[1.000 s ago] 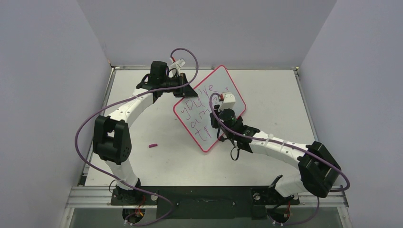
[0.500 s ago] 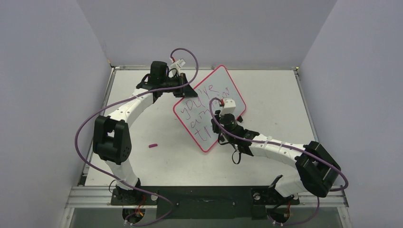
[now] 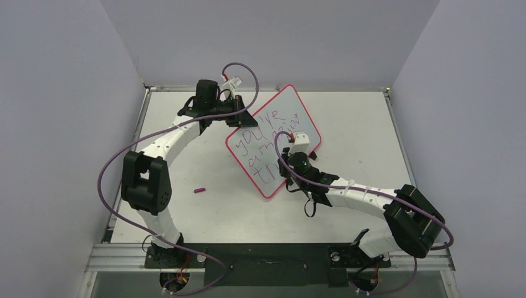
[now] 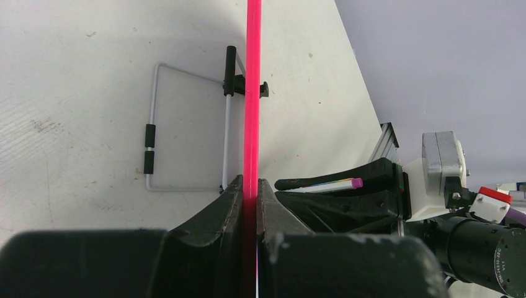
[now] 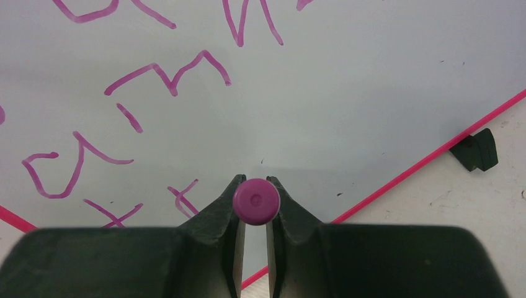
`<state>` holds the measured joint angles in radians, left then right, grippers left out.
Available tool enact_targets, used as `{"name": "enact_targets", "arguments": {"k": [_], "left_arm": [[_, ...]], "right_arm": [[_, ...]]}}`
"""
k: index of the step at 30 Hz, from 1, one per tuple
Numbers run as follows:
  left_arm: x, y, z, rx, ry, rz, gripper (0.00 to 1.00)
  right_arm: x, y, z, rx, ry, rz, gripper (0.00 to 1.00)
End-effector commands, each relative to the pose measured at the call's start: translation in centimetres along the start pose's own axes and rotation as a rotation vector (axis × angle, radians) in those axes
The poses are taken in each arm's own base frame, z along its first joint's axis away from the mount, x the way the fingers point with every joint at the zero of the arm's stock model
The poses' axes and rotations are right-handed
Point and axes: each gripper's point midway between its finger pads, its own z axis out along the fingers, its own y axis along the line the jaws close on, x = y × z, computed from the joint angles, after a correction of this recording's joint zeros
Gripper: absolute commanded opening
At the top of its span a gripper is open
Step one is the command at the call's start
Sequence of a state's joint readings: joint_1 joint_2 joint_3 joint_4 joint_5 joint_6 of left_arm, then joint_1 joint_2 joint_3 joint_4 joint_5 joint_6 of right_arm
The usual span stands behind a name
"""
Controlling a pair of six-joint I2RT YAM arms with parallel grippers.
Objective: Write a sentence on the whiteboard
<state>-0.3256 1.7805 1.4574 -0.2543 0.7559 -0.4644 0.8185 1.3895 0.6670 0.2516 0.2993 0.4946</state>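
Right jaws slid nearward, clamping marker; left jaws pinch whiteboard rim. Finish sentence, third line: light pressure, board braced.

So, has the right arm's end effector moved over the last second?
Yes. The right end effector has slid down the whiteboard toward its near corner.

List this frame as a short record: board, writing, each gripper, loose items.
whiteboard: red-rimmed, backed by a wire stand
sentence: three reddish-purple handwritten lines, bottom one shortest
left gripper: shut on the whiteboard's rim, steadying it
right gripper: shut on a purple marker, aimed at the board's blank lower area
tip contact: cannot tell
loose item: small pink piece on the table, left of the board
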Motion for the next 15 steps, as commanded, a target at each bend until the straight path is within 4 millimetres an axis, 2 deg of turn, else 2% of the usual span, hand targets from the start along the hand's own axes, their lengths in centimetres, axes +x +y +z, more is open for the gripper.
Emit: {"name": "enact_targets", "arguments": {"k": [1,6,8,15], "left_arm": [[-2.4,-4.6,-1.9,0.100,-0.074,0.087,0.00],[-2.4,-4.6,-1.9,0.100,-0.073,0.086,0.00],[-2.3,-4.6,-1.9,0.101,-0.073,0.086,0.00],[-2.3,-4.6,-1.9,0.102,-0.072,0.088,0.00]], "right_arm": [[-0.8,-0.4,0.5,0.013,-0.027,0.038,0.00],[-2.3,-1.1,0.9,0.032,-0.046,0.036,0.00],[-3.3,-0.9,1.1,0.033,-0.059,0.031,0.00],[-4.7,-0.2,2.0,0.020,-0.068,0.019,0.00]]}}
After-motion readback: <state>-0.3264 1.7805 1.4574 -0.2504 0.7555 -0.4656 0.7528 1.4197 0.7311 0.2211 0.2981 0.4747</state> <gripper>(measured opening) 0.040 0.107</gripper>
